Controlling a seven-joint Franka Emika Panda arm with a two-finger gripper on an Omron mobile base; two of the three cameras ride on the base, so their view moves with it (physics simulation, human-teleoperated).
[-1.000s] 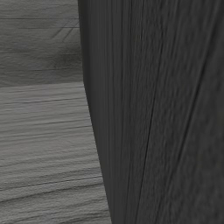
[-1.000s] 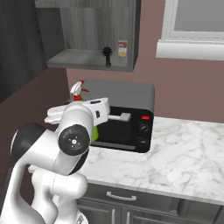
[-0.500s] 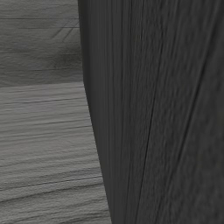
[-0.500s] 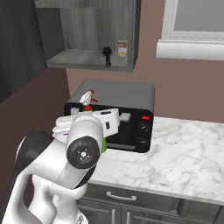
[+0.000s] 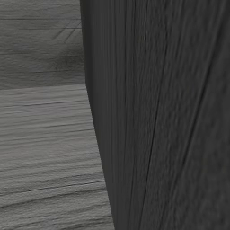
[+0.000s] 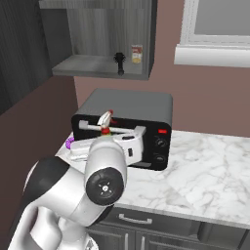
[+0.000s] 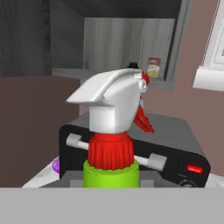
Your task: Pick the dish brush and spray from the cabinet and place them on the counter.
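A black toaster oven [image 6: 129,124] stands on the marble counter [image 6: 205,171] just behind the spray [image 7: 114,131], which the gripper [image 6: 105,134] clamps. The dish brush [image 6: 119,63] remains in the cabinet [image 6: 97,36]. The arm has swung lower since earlier.

**Three viewpoints, one kitchen corner**

The left base view looks from very close at a dark wood-grain panel [image 5: 161,117], with paler grey wood boards [image 5: 45,148] to its left. The right base view looks forward and down from behind the arm, over the marble counter [image 6: 205,171], the black toaster oven [image 6: 132,105] and the open cabinet [image 6: 97,66] above. The hand view faces the same far wall from nearer, sharing the oven [image 7: 175,135] and cabinet [image 7: 127,43].
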